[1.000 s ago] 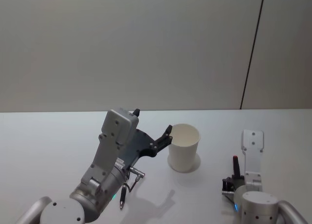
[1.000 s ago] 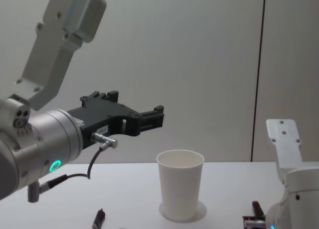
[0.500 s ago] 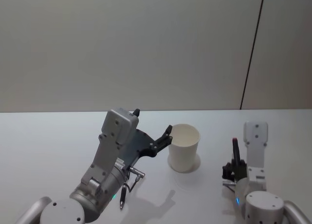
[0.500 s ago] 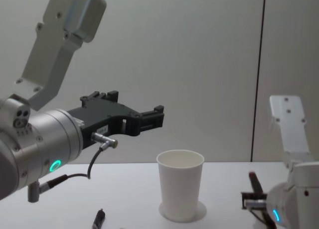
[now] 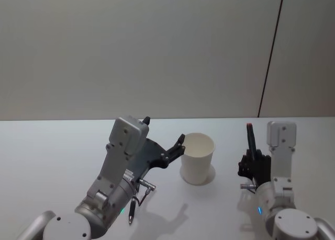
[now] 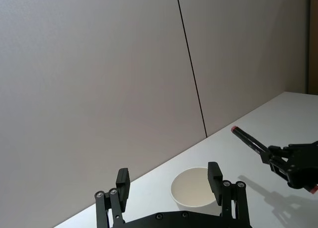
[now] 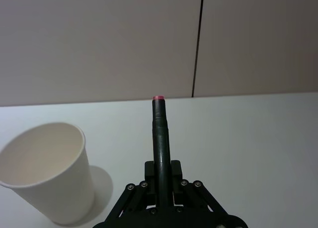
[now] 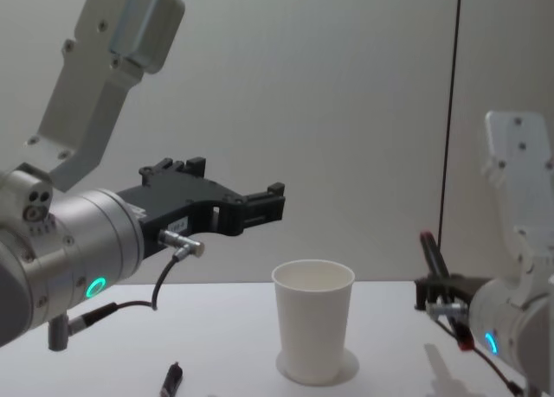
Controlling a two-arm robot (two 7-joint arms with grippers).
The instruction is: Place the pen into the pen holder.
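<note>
The pen holder, a white paper cup [image 5: 198, 161] [image 8: 313, 328] [image 7: 49, 168] [image 6: 194, 190], stands upright on the white table. A black pen [image 5: 252, 143] [image 8: 433, 254] [image 7: 160, 133] [image 6: 251, 141] with a red tip is held off the table, to the cup's right and about level with its rim. My right gripper [image 5: 254, 164] [image 8: 441, 289] [image 7: 161, 176] is shut on it, red tip pointing up and away. My left gripper [image 5: 164, 131] [image 8: 260, 202] [image 6: 168, 172] hovers open and empty just left of the cup, above its rim.
A second dark pen [image 5: 132, 211] [image 8: 170, 380] lies on the table under my left arm. The white table [image 5: 52, 146] runs back to a plain grey wall with a dark vertical seam [image 5: 269, 67].
My right gripper has lifted the pen from near the table's front up to about the cup's rim height, farther forward. The left arm and the cup have not moved.
</note>
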